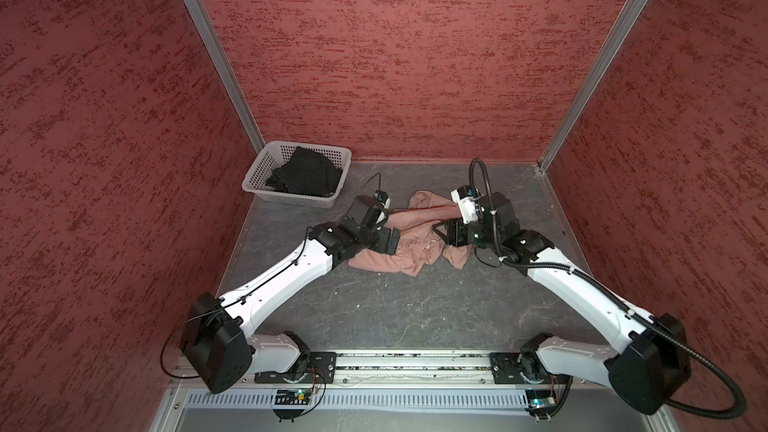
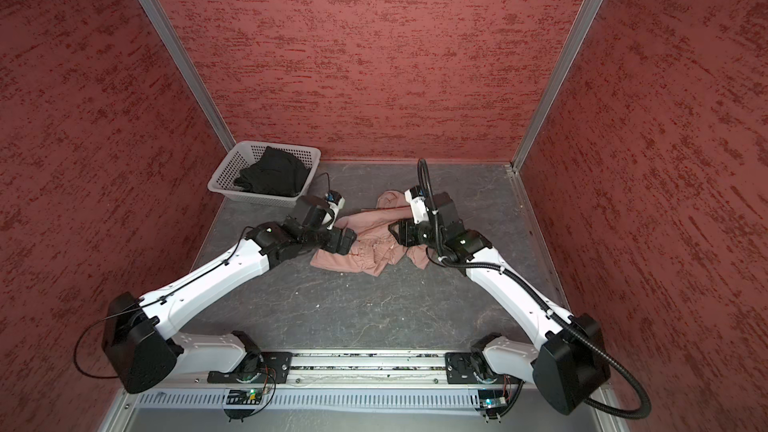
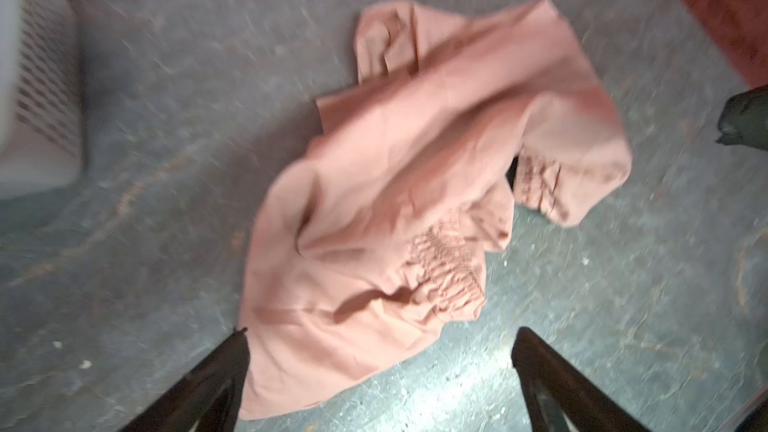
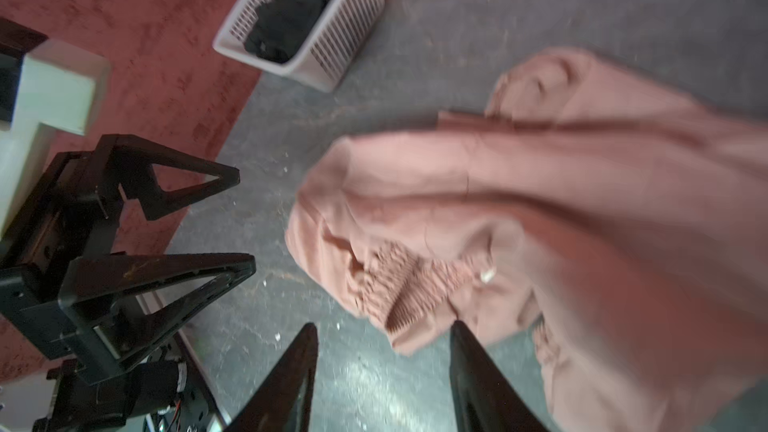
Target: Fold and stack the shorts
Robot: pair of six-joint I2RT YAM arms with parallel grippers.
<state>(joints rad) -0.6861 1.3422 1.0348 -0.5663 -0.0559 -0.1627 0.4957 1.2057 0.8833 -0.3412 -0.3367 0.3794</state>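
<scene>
On the grey surface: pink shorts crumpled, both pincers empty

Between the two arms, a dusty pink fabric pair of shorts (image 1: 409,245) with a gathered waistband lies crumpled on the grey marbled surface (image 1: 395,309), its legs bunched and twisted. Left pincer (image 3: 380,332) stands wide, hovering at one edge of the cloth. The right pincer (image 4: 384,326) stands partly apart, just beside the waistband. Neither holds anything.

To my eye the step in hand is spreading the cloth before any fold. Each pincer should take an opposite end of the waistband, pinch low, and draw outward until the cloth lies flat.

Count: two pairs of shorts, the pink one and a plain black pair (image 1: 305,176) heaped inside one white perforated plastic basket (image 1: 286,200) at the far left corner; two pincers.
</scene>
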